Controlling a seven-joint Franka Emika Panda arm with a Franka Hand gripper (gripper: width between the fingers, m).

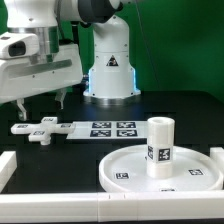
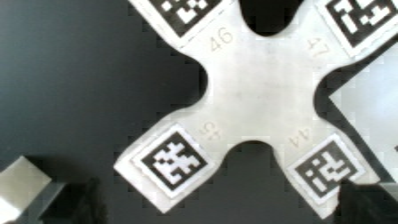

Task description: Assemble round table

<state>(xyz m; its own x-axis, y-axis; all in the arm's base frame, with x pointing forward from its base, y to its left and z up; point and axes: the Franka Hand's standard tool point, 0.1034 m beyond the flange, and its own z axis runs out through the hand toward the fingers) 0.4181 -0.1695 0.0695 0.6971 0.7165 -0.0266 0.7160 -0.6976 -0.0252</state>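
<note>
Green backdrop behind, black tabletop point(image 1: 60, 150) below, white border bars point(image 1: 50, 205) along the near edge. Toward the exterior view's left, cross-shaped foot piece point(image 1: 40, 129) flat on the black, just beside the marker board point(image 1: 105, 128). Directly above it, gripper point(image 1: 40, 106), fingers spread apart, grasping nothing, clear of the part. Toward the exterior view's right, round disc point(image 1: 160, 172) lying flat, leg point(image 1: 160, 145) upright on it near the middle; too small to tell how firmly seated. From the wrist view, cross-shaped foot piece point(image 2: 258, 95) filling the frame, several arm ends cut off by the edge, engraved numbers faint and hard to read. Both blurred fingertips point(image 2: 23, 186) showing, at the bottom corners of the frame.
</note>
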